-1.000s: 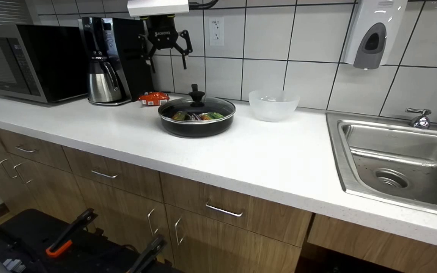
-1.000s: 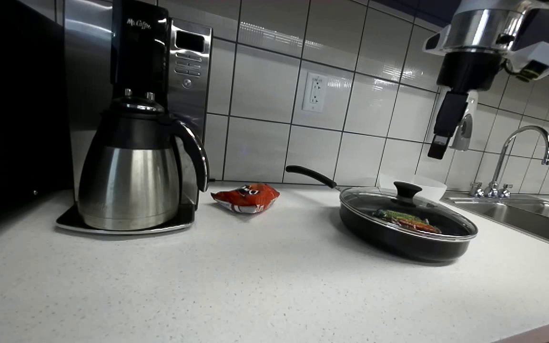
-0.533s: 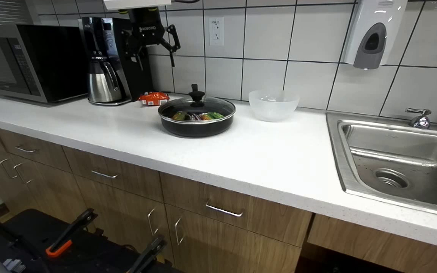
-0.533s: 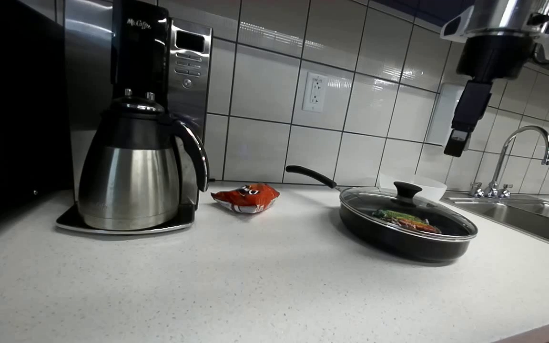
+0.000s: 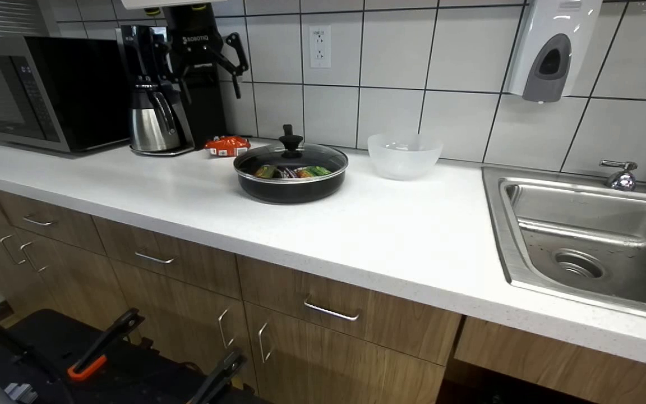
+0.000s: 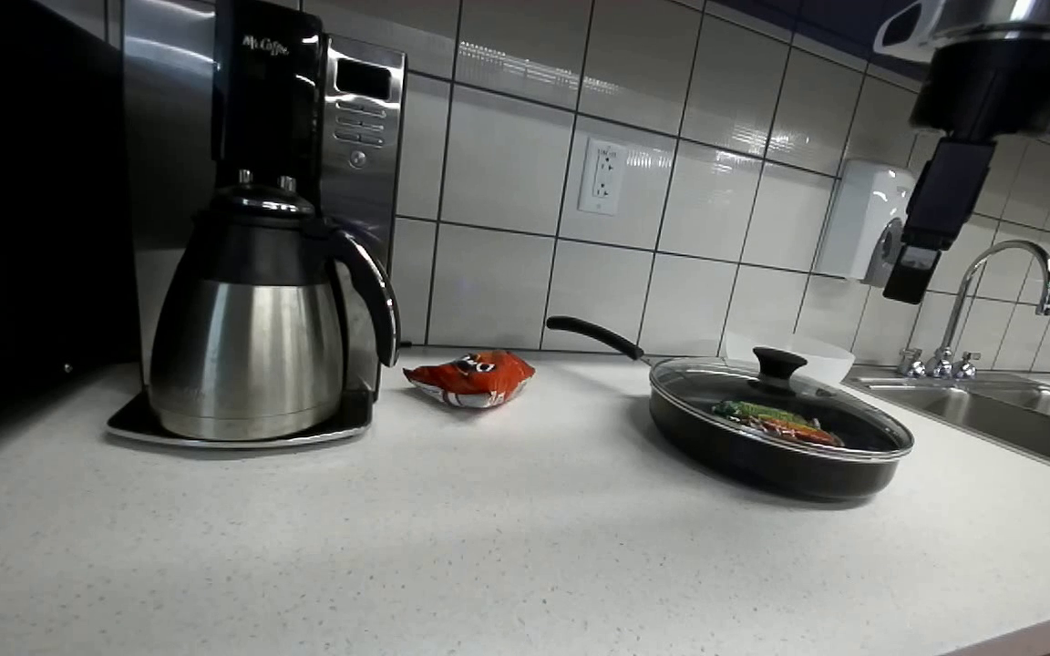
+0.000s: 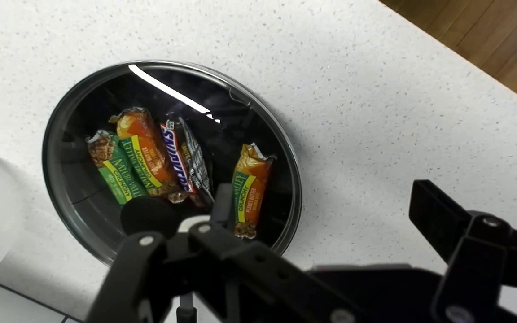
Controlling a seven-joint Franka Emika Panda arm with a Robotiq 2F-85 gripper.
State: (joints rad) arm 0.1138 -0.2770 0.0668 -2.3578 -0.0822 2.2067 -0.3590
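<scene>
Tool shifted left in an exterior view | jaws spread wide | clear of lidded pan below

Black pan; grey-speckled white counter

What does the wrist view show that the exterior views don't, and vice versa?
Wrist view only: legible wrapper names, on the Snickers bar and the green Nature Valley bar.

Both exterior views, not the wrist view: the coffee carafe, red packet, wall outlet, soap dispenser and sink.

Shared by all: the pan with its glass lid on, snack bars visible through it, the whitish bowl beside it, and the gripper, holding nothing.
</scene>
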